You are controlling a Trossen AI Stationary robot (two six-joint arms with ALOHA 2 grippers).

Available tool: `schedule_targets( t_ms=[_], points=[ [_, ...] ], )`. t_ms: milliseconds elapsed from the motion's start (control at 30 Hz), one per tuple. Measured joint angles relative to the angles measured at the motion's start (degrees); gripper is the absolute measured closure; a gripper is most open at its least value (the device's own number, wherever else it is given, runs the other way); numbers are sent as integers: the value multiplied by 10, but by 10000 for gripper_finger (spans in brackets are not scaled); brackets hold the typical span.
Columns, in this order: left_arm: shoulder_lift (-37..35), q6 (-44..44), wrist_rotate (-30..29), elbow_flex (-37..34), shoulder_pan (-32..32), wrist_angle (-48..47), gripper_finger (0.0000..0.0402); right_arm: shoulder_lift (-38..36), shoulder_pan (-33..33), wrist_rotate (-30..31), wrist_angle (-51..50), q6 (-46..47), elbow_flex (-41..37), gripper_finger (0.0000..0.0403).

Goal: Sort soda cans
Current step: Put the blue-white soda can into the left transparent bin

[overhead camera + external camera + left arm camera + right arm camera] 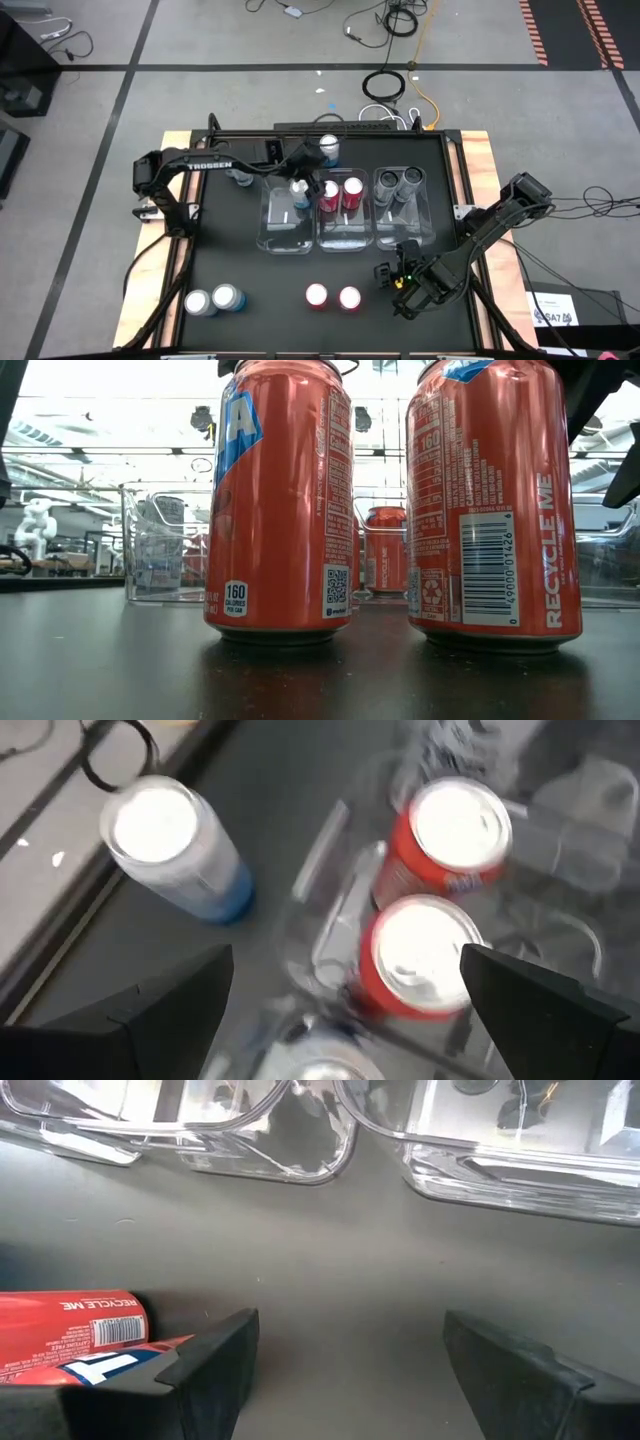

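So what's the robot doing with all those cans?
It's sorting soda cans by colour into three clear bins. The left end effector hangs open over the left bin, where one blue can stands. Two red cans are in the middle bin, two dark cans in the right. The right end effector waits open near the front.

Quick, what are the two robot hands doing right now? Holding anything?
Left gripper: open, holding nothing, above the left bin.
Right gripper: open, holding nothing, low by the red cans.

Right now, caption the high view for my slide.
Left arm's open jaws over the left bin; two red cans wait on the table.
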Motion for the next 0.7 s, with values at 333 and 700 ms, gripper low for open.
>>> schedule_targets(
  t_ms=[333,700],
  points=[
    [0,22,19,87,106,59,2,0,-1,-1,-13,38,0,93],
    [161,-4,98,332,193,-40,2,0,-2,-3,-26,92,0,93]
  ],
)
